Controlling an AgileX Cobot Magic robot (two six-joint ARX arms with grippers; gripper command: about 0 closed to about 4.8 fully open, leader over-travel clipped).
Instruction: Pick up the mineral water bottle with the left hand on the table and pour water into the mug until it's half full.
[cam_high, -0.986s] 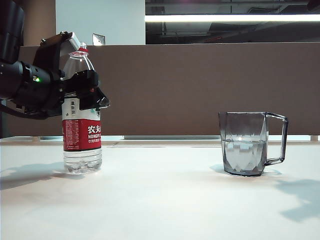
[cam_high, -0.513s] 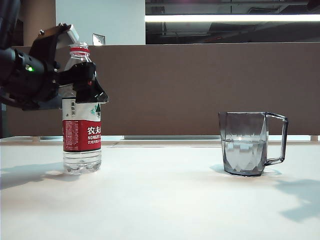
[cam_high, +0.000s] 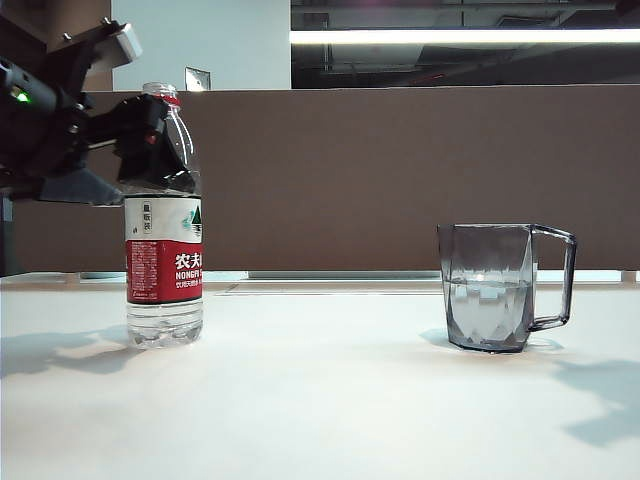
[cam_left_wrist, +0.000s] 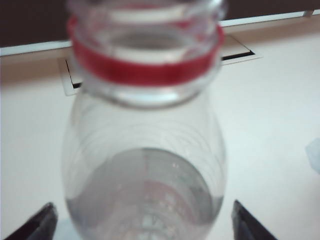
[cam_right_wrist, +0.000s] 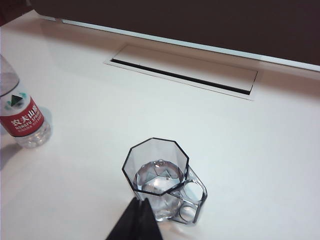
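Note:
The mineral water bottle (cam_high: 163, 262) stands upright and uncapped on the left of the white table (cam_high: 320, 400), with a red neck ring and a red label. My left gripper (cam_high: 148, 115) is open at the height of the bottle's shoulder and neck. In the left wrist view its black fingertips (cam_left_wrist: 42, 224) stand wide on either side of the bottle (cam_left_wrist: 145, 150), clear of the plastic. The clear grey mug (cam_high: 490, 288) sits on the right with water to about mid-height. My right gripper (cam_right_wrist: 137, 220) is shut and hovers well above the table, holding nothing.
A brown partition (cam_high: 400, 170) runs along the table's far edge. A covered cable slot (cam_right_wrist: 185, 70) is set into the tabletop behind the mug. The bottle (cam_right_wrist: 22, 117) also shows far off in the right wrist view.
My left gripper has risen from the bottle's upper label to its shoulder and neck, drawing back to the left. Its jaws opened wider. Bottle, mug and right arm have stayed put.

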